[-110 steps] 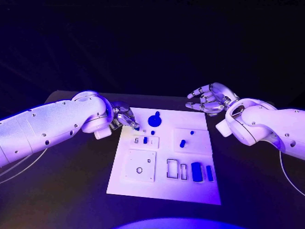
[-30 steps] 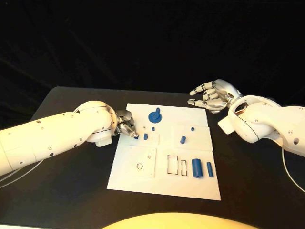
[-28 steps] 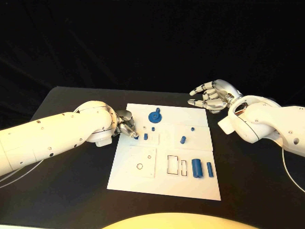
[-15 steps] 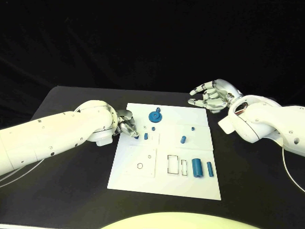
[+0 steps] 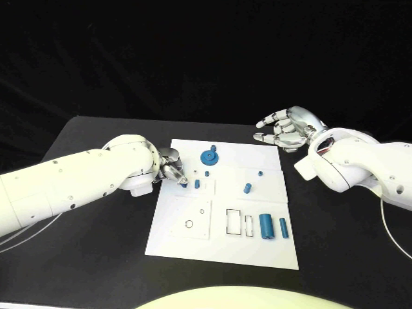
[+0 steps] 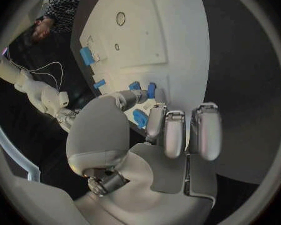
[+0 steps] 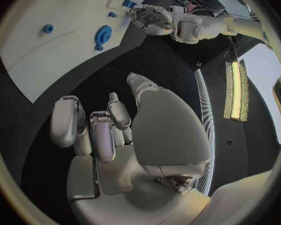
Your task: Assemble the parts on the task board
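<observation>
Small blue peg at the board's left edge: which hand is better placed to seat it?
Left, probably. The left hand already has its fingertips down at the small blue peg on the white board. The right hand hovers beyond the board's far right corner, holding nothing.

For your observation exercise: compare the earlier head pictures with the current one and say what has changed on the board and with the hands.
Little: the left hand stays at the white task board's left edge, by the small blue peg. The right hand still hovers empty past the far right corner. The small blue peg is now at the small plate's left slot; the other blue parts lie as before.
</observation>
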Controlling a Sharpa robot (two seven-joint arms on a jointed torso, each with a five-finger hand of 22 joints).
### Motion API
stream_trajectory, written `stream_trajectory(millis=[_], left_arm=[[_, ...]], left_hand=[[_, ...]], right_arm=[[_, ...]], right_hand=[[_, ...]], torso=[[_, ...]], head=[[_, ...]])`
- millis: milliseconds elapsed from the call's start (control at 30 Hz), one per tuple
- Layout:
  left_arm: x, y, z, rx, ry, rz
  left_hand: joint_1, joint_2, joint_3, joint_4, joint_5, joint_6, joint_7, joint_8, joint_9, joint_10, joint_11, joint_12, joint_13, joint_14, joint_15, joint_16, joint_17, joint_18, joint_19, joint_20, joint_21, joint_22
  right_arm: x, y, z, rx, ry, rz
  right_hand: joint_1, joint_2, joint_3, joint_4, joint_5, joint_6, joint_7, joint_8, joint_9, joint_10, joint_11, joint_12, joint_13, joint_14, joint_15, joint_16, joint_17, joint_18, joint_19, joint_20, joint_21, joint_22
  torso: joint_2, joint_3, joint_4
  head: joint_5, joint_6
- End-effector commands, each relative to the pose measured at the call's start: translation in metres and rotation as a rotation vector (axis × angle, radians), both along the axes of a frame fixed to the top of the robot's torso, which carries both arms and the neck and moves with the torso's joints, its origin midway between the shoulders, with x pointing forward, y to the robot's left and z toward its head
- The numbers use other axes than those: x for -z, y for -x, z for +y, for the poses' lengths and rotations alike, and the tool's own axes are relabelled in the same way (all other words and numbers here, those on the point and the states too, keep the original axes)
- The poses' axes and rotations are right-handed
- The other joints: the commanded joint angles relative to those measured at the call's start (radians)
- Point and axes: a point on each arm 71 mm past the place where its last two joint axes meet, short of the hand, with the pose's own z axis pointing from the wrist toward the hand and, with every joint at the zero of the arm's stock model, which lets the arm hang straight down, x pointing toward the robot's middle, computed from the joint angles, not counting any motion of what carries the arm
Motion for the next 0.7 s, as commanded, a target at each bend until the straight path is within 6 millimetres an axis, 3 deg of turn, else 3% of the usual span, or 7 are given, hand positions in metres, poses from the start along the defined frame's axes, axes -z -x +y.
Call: stream_trajectory(millis=[33,700], left_arm=[[0.0078,0.0055,-0.0048,0.017,0.000,0.053],[0.0085,0.0042,-0.0032,0.012,-0.008,0.054]], left_hand=[[-0.014,0.001,0.043,-0.050,-0.006,0.036,-0.040,0.001,0.002,0.008,-0.004,0.005,0.003,0.104,-0.009,0.004,0.263,-0.011,0.006,-0.011,0.003,0.031],[-0.064,-0.013,-0.067,0.011,-0.017,0.055,-0.050,-0.011,0.000,0.008,-0.012,0.006,0.008,0.104,-0.017,0.004,0.263,-0.011,0.007,-0.019,0.000,0.029]], right_arm=[[-0.0002,0.0006,0.0015,-0.016,0.004,-0.007],[-0.0002,0.0005,0.0008,-0.014,0.006,-0.007]], right_hand=[[0.008,0.001,0.000,0.004,0.000,0.004,-0.005,0.005,-0.001,-0.002,-0.006,0.003,-0.001,0.058,0.000,-0.005,0.072,0.007,-0.004,-0.001,-0.007,0.005],[0.008,0.001,0.000,0.004,0.000,0.004,-0.005,0.005,-0.002,-0.002,-0.006,0.003,-0.001,0.059,-0.001,-0.005,0.073,0.008,-0.004,-0.001,-0.007,0.005]], torso=[[0.000,-0.0005,0.0003],[0.000,-0.0009,0.0006]], head=[[0.000,0.001],[-0.002,-0.001]])
